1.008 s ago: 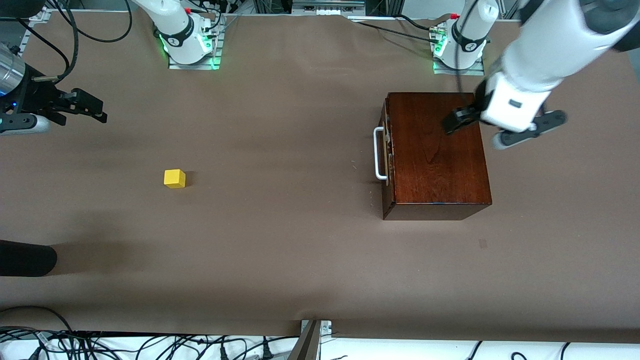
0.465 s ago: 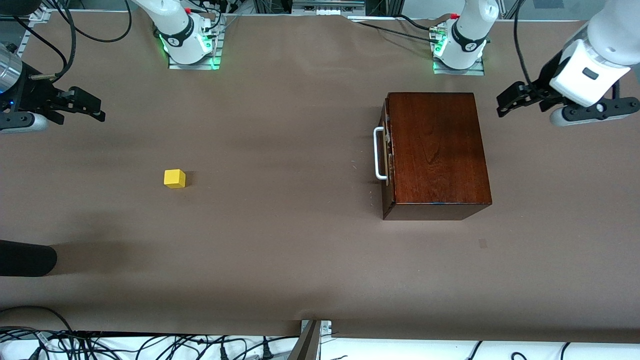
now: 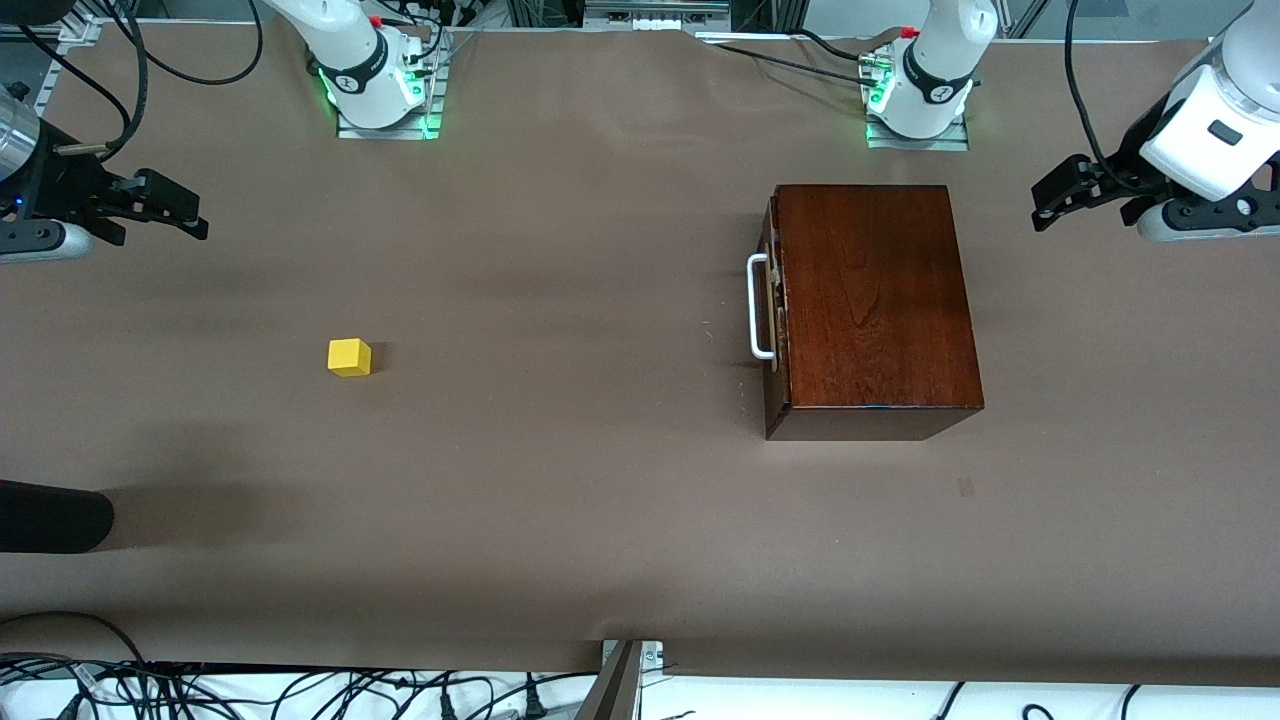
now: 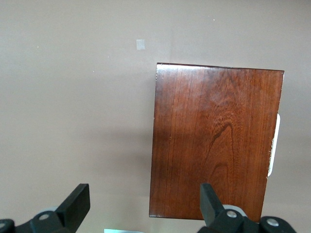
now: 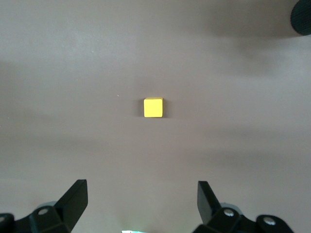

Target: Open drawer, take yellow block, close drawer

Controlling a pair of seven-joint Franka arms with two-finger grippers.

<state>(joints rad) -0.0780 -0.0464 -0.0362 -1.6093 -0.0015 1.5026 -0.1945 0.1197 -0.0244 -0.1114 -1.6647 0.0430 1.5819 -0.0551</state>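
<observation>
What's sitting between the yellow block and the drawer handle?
Nothing. In the front view only bare brown table cover runs from the yellow block to the white handle of the shut drawer.

i see a brown table cover [image 3: 560, 520] spread flat over the whole work surface. a small pale square mark [image 3: 965, 487] sits on it toward the left arm's end. a dark rounded object [image 3: 50, 516] pokes in at the right arm's end, casting a shadow. tangled black cables [image 3: 200, 695] lie along the edge nearest the front camera.
</observation>
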